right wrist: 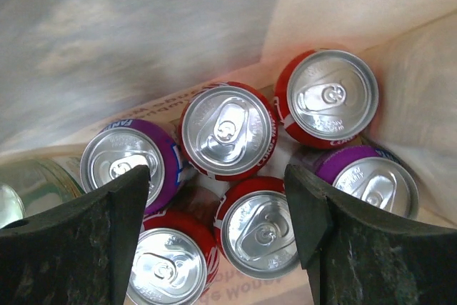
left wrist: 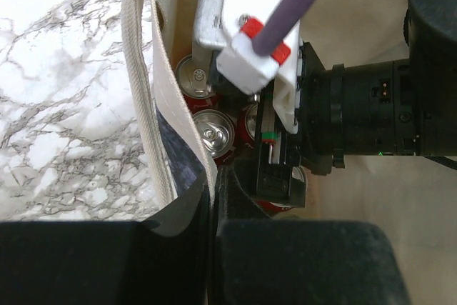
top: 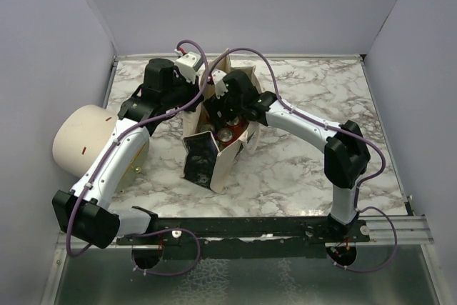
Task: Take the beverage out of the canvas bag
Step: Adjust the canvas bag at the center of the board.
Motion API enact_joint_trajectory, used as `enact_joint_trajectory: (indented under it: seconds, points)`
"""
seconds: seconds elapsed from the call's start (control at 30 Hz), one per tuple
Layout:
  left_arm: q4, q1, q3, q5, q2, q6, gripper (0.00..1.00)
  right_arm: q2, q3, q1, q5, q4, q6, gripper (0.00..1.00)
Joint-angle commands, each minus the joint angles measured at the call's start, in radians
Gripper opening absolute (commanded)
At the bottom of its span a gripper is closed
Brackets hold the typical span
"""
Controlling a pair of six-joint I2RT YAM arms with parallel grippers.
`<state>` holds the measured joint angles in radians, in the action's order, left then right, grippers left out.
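Marble table [top: 300, 169]; canvas bag's [top: 227, 158] purple can [right wrist: 123, 166] reads "FAN"

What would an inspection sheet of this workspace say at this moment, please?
Surface: marble-patterned table; no spills seen.
Job's things: canvas bag stands mid-table with its mouth open; cans, red and purple, stand upright inside it.
Clutter: cream cylinder at the table's left edge, beside the left arm.
Grippers: left gripper is shut on the bag's rim; right gripper is open inside the bag, just above the cans, holding nothing.
Cables: purple cables arc over the bag; no snag seen.
Surroundings: plain walls on three sides.
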<state>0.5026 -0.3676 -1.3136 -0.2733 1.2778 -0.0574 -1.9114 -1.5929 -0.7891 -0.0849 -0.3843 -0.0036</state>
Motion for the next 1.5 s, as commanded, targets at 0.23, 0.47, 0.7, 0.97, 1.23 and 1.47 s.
enact_joint_trajectory:
  seconds: [0.23, 0.47, 0.7, 0.97, 1.23, 1.47]
  points:
    - [-0.134, 0.004, -0.011, -0.039, -0.027, 0.012, 0.00, -0.061, -0.123, -0.009, 0.114, -0.108, 0.224, 0.77]
    - [-0.133, 0.003, -0.012, -0.055, -0.019, 0.018, 0.00, -0.121, -0.209, -0.008, 0.169, -0.194, 0.336, 0.77]
    - [-0.141, 0.002, 0.001, -0.061, -0.022, 0.021, 0.00, -0.171, -0.244, -0.019, 0.174, -0.224, 0.365, 0.80]
    - [-0.138, 0.002, 0.007, -0.069, -0.030, 0.039, 0.00, -0.234, -0.283, -0.028, 0.217, -0.237, 0.353, 0.80]
    - [-0.144, 0.002, 0.038, -0.063, -0.054, 0.051, 0.00, -0.309, -0.355, -0.038, 0.293, -0.288, 0.349, 0.80]
    - [-0.147, 0.002, 0.056, -0.055, -0.066, 0.067, 0.00, -0.363, -0.410, -0.042, 0.298, -0.307, 0.352, 0.80]
